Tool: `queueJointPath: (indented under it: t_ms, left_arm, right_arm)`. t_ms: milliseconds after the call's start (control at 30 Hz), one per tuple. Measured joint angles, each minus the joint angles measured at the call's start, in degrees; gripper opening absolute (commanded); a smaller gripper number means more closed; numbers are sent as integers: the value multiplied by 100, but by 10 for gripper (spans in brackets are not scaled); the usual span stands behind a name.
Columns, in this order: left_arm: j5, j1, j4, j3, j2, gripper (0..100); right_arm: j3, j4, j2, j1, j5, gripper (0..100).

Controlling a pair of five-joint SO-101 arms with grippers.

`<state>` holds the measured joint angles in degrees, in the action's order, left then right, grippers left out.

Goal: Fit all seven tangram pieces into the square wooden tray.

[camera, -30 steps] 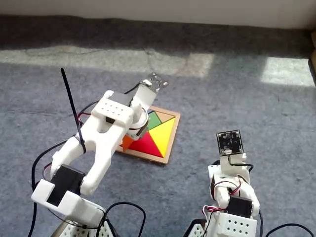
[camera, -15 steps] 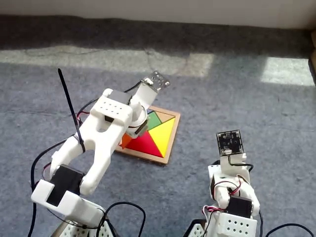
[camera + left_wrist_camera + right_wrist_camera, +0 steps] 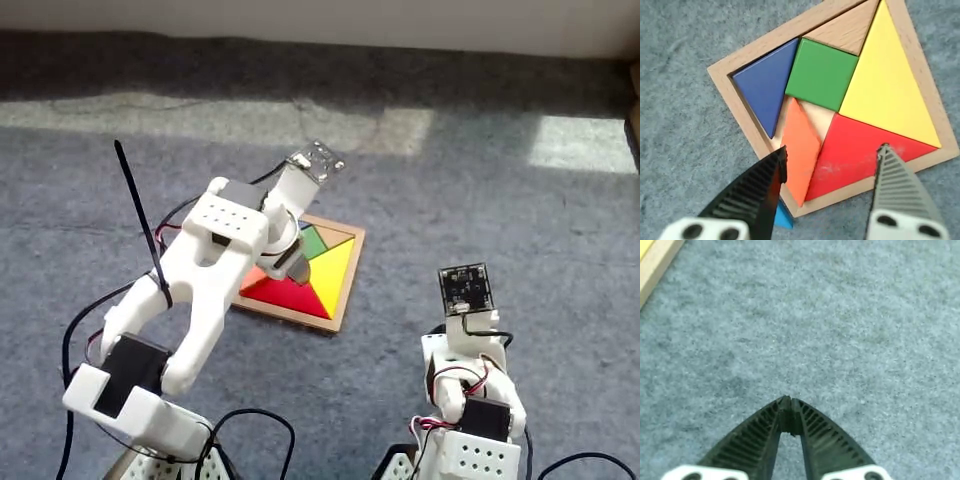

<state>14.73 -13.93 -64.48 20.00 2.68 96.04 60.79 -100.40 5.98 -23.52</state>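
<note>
The wooden tray (image 3: 760,50) lies on the grey carpet (image 3: 840,315). It holds a blue triangle (image 3: 765,85), orange parallelogram (image 3: 800,150), green square (image 3: 822,72), red triangle (image 3: 860,150) and yellow triangle (image 3: 885,85). One corner shows bare wood. A light-blue piece (image 3: 785,220) lies outside, just beside the rim. The left gripper (image 3: 833,149) hovers over that edge, spread wide and empty. The right gripper (image 3: 790,400) is closed and empty over open carpet.

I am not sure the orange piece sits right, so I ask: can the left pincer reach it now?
Probably yes. The left pincer hangs open directly above the orange piece, nothing between them, though the red triangle and the dark blue triangle flank it closely.
</note>
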Motion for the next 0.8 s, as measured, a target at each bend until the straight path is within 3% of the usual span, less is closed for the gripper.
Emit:
queueJointPath:
  t_ms: [433,633,800]
  left_arm:
    - [-44,703,176,-26,18,287]
    - [-369,703,818,-26,774,287]
    - [-422,835,782,-510,1451,287]
  right_arm:
    - [0,0,0,0,0,5]
    - [0,0,0,0,0,5]
    - [0,0,0,0,0,5]
